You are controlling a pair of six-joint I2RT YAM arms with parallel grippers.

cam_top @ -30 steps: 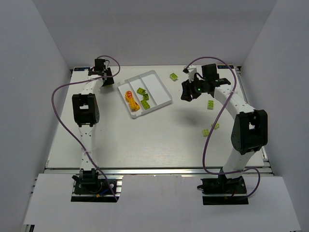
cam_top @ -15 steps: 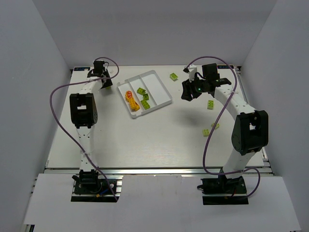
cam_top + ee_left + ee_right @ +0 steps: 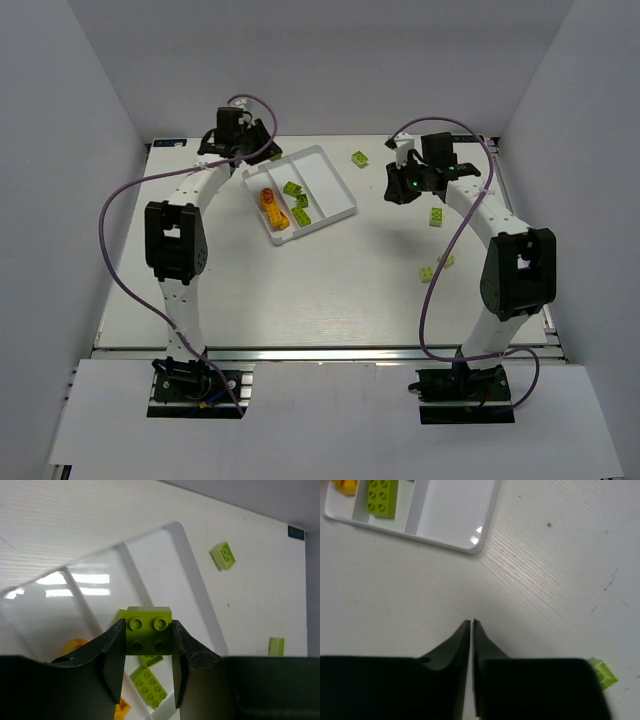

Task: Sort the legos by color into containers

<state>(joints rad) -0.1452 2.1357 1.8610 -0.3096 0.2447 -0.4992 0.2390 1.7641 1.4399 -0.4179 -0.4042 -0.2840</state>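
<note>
A white table (image 3: 300, 290) with a faintly grained top was seen. A white tray (image 3: 328, 180) of three long compartments was set on it, turned askew, in the far middle part. Four small green bricks were scattered loose on the table to the right of the tray. The first brick (image 3: 359, 158) was placed just beyond the tray's far corner, near the back edge. The second brick (image 3: 437, 216) was found well to the right of the tray. The third brick (image 3: 427, 274) and the fourth brick (image 3: 446, 261) were laid close together, nearer the front and well apart from the tray.
</note>
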